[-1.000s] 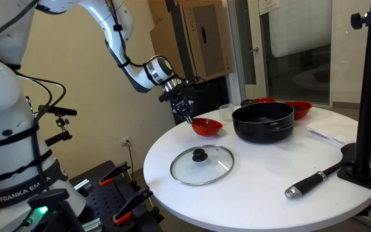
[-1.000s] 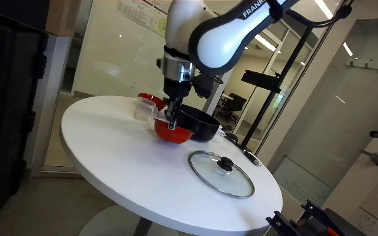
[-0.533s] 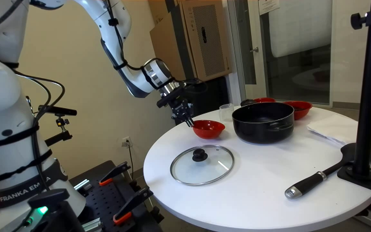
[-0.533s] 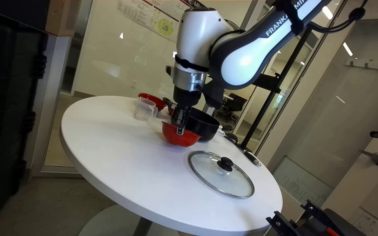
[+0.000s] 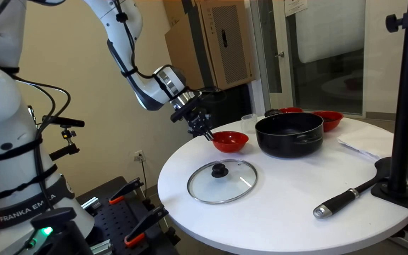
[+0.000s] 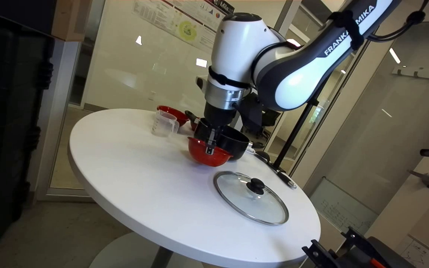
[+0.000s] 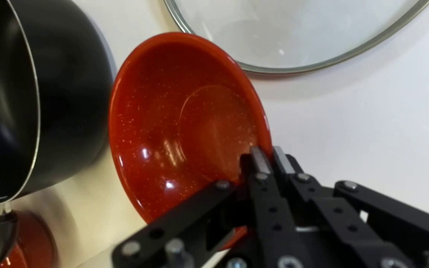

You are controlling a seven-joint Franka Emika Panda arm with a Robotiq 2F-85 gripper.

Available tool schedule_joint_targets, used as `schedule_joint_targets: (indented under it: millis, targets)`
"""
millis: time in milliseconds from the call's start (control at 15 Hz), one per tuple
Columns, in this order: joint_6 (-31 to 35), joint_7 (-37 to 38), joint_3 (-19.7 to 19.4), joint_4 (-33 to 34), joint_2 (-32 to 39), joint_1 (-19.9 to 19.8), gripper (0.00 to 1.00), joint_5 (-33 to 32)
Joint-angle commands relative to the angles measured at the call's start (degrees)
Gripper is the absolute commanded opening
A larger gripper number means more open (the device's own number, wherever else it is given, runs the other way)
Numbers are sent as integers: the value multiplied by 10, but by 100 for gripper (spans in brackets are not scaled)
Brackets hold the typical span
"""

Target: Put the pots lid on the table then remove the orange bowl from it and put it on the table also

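My gripper [image 5: 209, 136] is shut on the near rim of the orange bowl [image 5: 230, 142]. In the wrist view the gripper [image 7: 273, 150] has one finger inside the bowl [image 7: 184, 119] and one outside. The bowl looks tilted and low over the table [image 5: 278, 219]; I cannot tell whether it touches it. The black pot [image 5: 289, 145] stands beside the bowl, uncovered, its floor only partly visible. The glass lid [image 5: 225, 187] lies flat on the table, knob up, in front of the bowl. In the wrist view part of the lid [image 7: 289, 33] shows at the top.
A clear measuring cup [image 5: 249, 124] stands behind the bowl. Red dishes [image 5: 328, 122] stand behind the pot. A white cloth or paper [image 5: 381, 140], a black utensil [image 5: 345, 198] and a clamped black pole [image 5: 402, 106] are at the table's far side from the robot.
The gripper and the orange bowl have moved together, a short way toward the lid and pot and slightly lower in the exterior views. The lid and pot have not moved.
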Motion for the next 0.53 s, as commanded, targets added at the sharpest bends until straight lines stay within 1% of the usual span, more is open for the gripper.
schedule_joint_targets:
  millis: [0, 67, 467]
  targets:
    - [27, 49, -3, -26, -19, -9, 2, -69]
    - [38, 55, -18, -29, -16, 2, 2, -83]
    - [63, 115, -37, -37, -3, 6, 2, -198]
